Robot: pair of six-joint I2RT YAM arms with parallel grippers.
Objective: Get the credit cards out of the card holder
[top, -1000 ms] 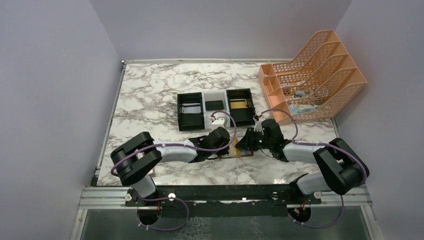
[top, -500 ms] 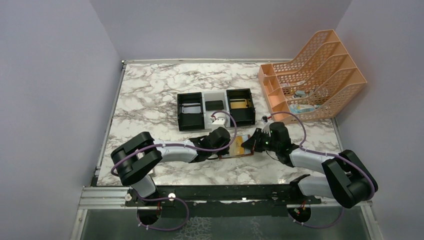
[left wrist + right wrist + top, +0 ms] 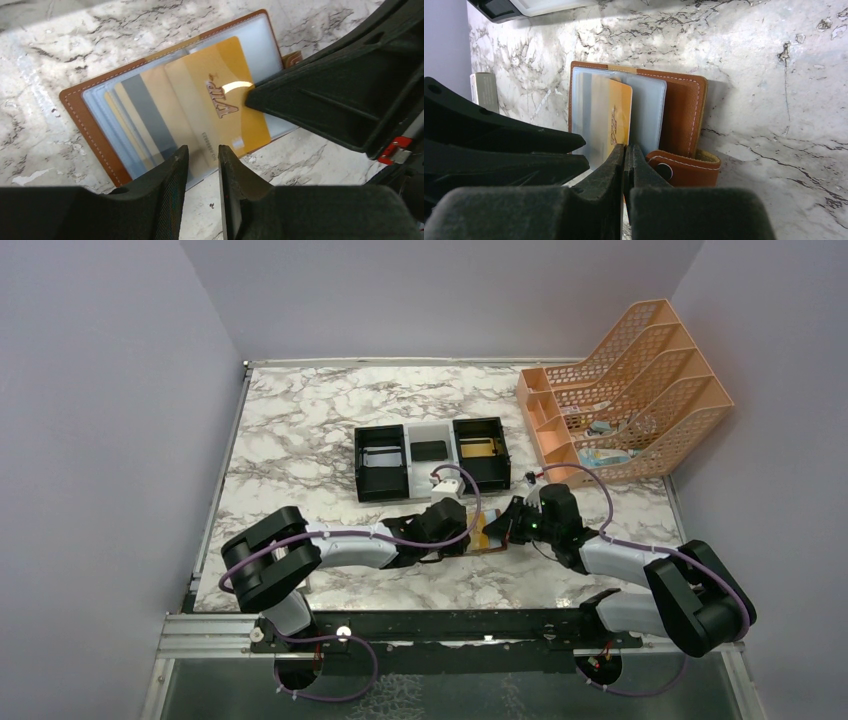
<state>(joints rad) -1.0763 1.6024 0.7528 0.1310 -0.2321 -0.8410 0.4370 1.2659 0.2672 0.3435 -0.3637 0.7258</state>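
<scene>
The card holder [image 3: 95, 135] lies open on the marble, brown leather around blue-grey pockets; it also shows in the top view [image 3: 490, 540] and the right wrist view [image 3: 684, 107]. Several credit cards [image 3: 145, 105] are fanned in its pockets. A gold card marked VIP [image 3: 220, 95] sticks out furthest, and my right gripper [image 3: 626, 147] is shut on its edge. My left gripper [image 3: 202, 155] hovers over the holder's near edge, jaws slightly apart with nothing between them. The snap tab [image 3: 684, 167] lies beside the right fingers. From above, both grippers [image 3: 462, 527] [image 3: 508, 527] meet over the holder.
A black-white-black three-compartment tray [image 3: 432, 458] stands just behind the grippers, with a dark card in its middle bin and a tan one in its right bin. An orange mesh file rack [image 3: 625, 390] fills the back right corner. Purple walls close in on both sides.
My right gripper shut on the gold card and its arm swung right. My left gripper went from shut to slightly open and shifted a little right.
</scene>
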